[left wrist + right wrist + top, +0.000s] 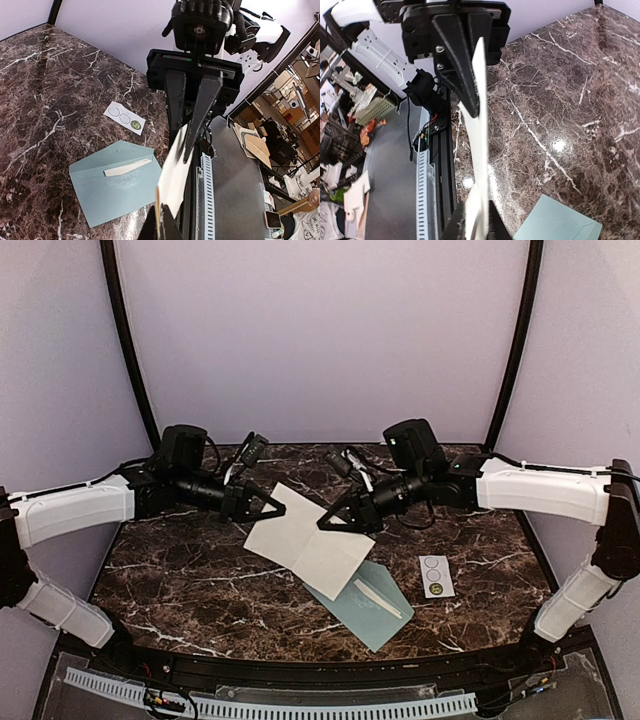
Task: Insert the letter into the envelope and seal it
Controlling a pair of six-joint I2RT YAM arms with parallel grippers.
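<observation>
The letter (305,540) is an off-white sheet held spread out above the marble between both grippers. My left gripper (278,512) is shut on its left edge; in the left wrist view my fingers (160,226) clamp the letter (175,170). My right gripper (324,525) is slightly open at its upper right edge; in the right wrist view my fingers (476,225) stand parted around the letter (480,125). The pale blue-green envelope (368,606) lies flat just below and right of the sheet, flap open with a white strip along it (127,167). It also shows in the left wrist view (112,187) and the right wrist view (560,224).
A small white strip with three circles (436,576) lies right of the envelope and also shows in the left wrist view (124,117). A perforated rail (270,705) runs along the table's near edge. Purple walls enclose the back and sides.
</observation>
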